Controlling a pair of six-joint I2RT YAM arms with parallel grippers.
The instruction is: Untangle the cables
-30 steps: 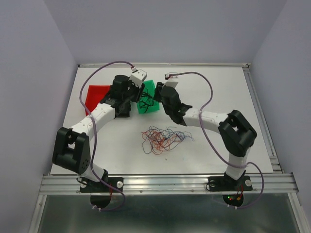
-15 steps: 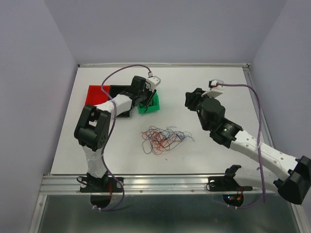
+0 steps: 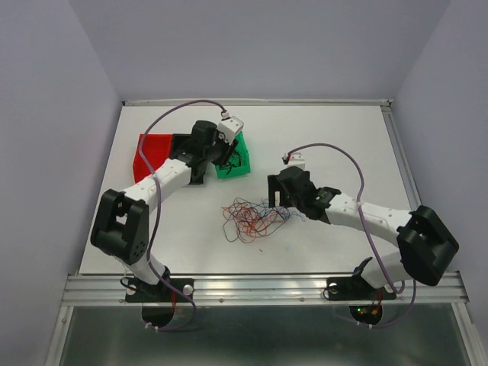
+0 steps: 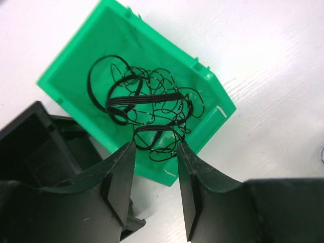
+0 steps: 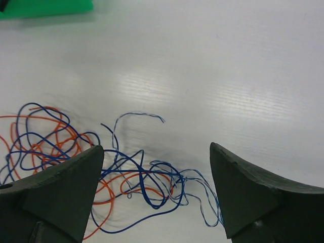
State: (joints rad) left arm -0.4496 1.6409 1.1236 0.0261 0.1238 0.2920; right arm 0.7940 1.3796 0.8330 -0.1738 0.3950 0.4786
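Observation:
A loose tangle of red and blue cables [image 3: 255, 217] lies on the white table in front of the arms. In the right wrist view the blue cables [image 5: 152, 182] and red cables [image 5: 55, 147] lie below my right gripper [image 5: 156, 147]. It is wide open and empty, low over the tangle's right end [image 3: 276, 200]. A clump of black cables [image 4: 147, 106] lies inside the green bin [image 4: 116, 35]. My left gripper [image 4: 154, 144] is open and empty, hovering over the bin's near edge [image 3: 226, 152].
The green bin [image 3: 236, 169] stands at the back centre. A black bin [image 4: 30, 136] and a red bin [image 3: 152, 149] stand to its left. The left arm reaches across the black bin. Grey walls enclose the table.
My right gripper left the green bin, swung out to the right, then came back down to the right end of the red and blue tangle. My left gripper stayed over the green bin.

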